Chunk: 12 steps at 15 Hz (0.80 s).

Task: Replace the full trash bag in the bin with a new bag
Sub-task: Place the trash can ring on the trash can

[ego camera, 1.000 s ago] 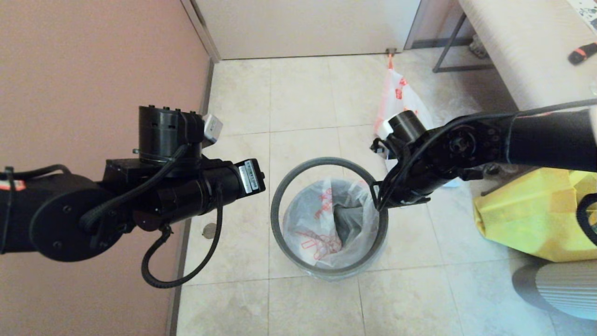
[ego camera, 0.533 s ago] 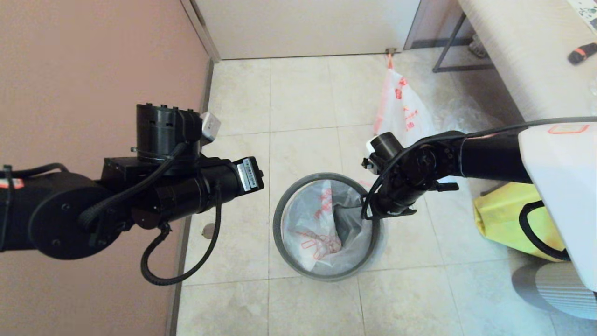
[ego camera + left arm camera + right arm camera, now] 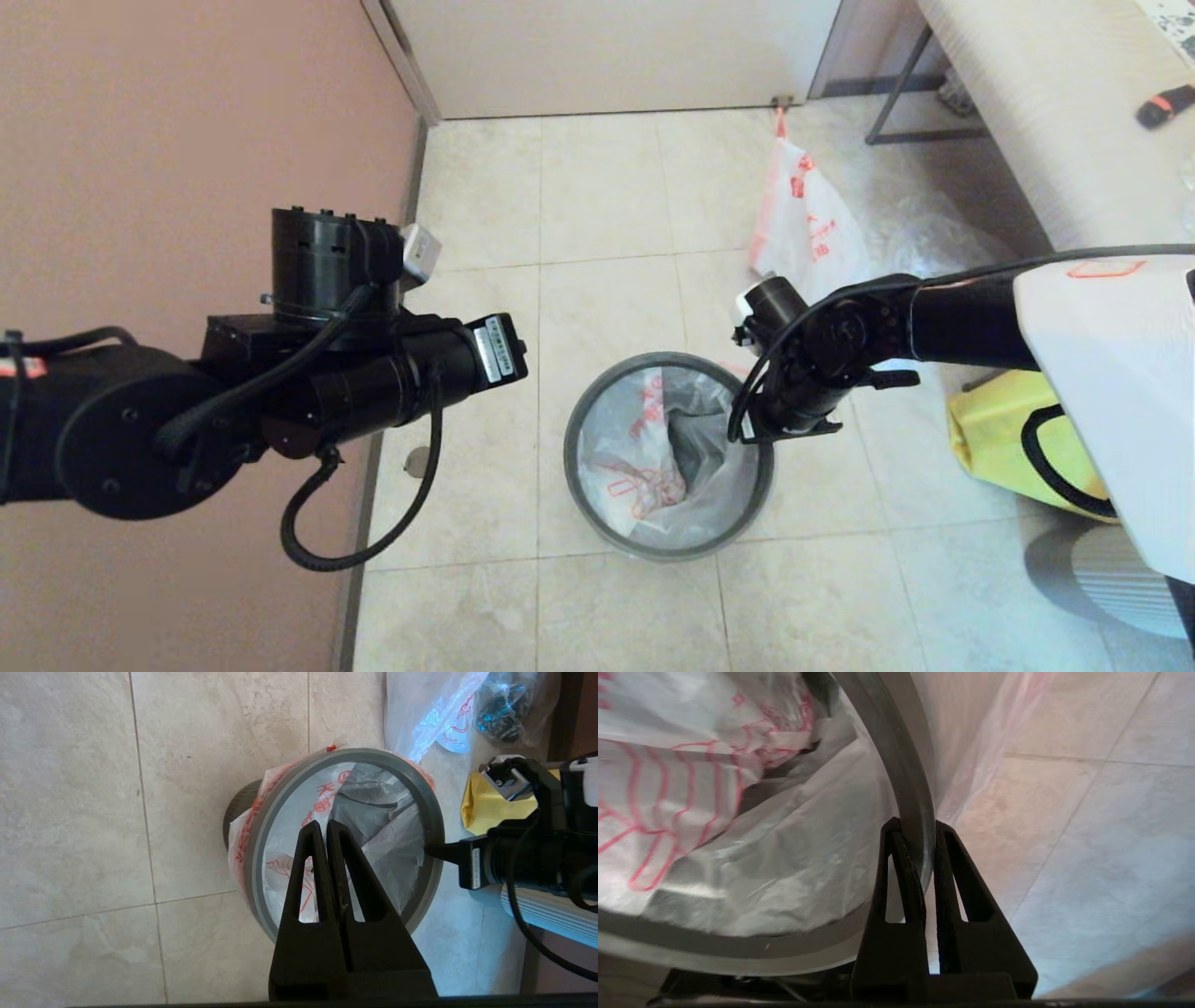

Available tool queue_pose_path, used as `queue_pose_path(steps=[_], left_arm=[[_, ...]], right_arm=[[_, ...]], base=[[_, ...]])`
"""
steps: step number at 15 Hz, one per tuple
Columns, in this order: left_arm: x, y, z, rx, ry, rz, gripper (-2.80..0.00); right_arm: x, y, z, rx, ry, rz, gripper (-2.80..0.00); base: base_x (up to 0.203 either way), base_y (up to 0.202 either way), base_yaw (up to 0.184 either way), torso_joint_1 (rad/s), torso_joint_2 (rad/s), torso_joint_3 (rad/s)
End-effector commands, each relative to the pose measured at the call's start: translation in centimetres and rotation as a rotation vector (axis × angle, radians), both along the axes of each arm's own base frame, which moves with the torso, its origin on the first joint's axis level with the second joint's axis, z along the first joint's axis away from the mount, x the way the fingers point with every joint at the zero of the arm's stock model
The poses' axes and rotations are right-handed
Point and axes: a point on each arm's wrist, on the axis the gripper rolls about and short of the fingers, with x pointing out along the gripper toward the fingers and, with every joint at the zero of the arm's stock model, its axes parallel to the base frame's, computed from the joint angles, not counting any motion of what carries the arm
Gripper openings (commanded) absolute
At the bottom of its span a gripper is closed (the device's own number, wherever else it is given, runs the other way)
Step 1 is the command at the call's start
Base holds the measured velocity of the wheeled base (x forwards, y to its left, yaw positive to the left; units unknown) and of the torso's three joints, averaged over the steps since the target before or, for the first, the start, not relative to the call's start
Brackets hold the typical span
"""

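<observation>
Grey hoop clamped between the right gripper jaws at the right side of the bin, one finger inside the ring, one outside. Sits over the new bag, already lining the bin with its orange-red hand drawing showing inside and its hem folded out over the wall. Looks close to seated, though whether fully pressed home all round cannot be told. Left gripper parked above and to the left of the bin, jaws pressed together on nothing. Full trash bag stands on the tiles beyond the bin, near the door, orange tip up, well clear of the work. Risks from here, as a judgement: pushing down on one side only could tip the hoop and leave the far side riding high; pinching thin film under a finger could tear it or drag the hem inward on release; a sideways pull while clamped could slide or topple the light bin.
</observation>
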Motion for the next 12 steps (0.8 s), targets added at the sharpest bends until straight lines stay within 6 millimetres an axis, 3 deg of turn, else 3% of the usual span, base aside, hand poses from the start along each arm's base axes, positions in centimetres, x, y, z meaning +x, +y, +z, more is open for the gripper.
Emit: queue_pose_path(steps=[1, 12], left_arm=[[0.1, -0.1, -0.1, -0.002, 0.002, 0.002, -2.80], [0.4, -0.2, -0.5, 0.005, 0.013, 0.002, -2.80]], right_arm=[[0.4, 0.1, -0.6, -0.003, 0.001, -0.001, -2.80], [1.4, -0.2, -0.5, -0.026, -0.073, 0.043, -2.80]], base=[[0.000, 0.000, 0.000, 0.000, 0.00, 0.000], [0.000, 0.000, 0.000, 0.000, 0.00, 0.000]])
